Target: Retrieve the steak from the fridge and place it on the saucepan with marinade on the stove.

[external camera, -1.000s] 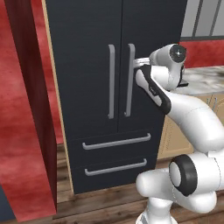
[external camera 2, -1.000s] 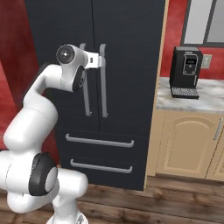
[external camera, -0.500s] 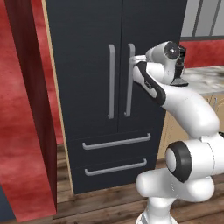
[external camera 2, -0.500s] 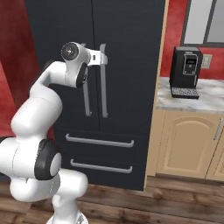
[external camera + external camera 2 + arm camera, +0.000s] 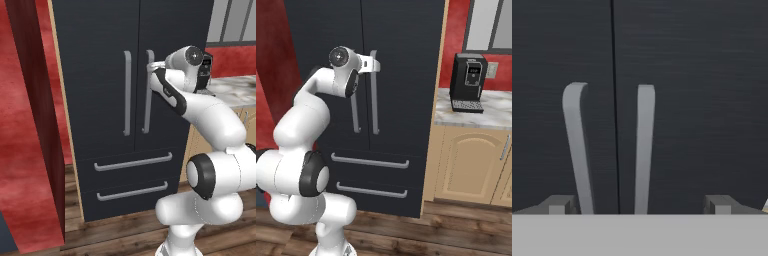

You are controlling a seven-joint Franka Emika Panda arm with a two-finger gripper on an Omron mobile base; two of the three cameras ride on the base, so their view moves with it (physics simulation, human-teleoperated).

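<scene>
Right base view: end effector [image 5: 376,64] released at closed fridge [image 5: 401,40] handles; red walls, wood floor [image 5: 456,235].

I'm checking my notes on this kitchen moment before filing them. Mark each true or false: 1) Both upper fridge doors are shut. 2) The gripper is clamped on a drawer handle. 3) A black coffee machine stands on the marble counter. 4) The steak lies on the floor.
1) True: the tall charcoal-black fridge has both upper doors closed.
2) False: the two-finger gripper is open, up at the grey vertical door handles, not the lower drawers.
3) True: the black coffee machine stands on the marble counter.
4) False: no steak lies on the wooden floor.
</scene>
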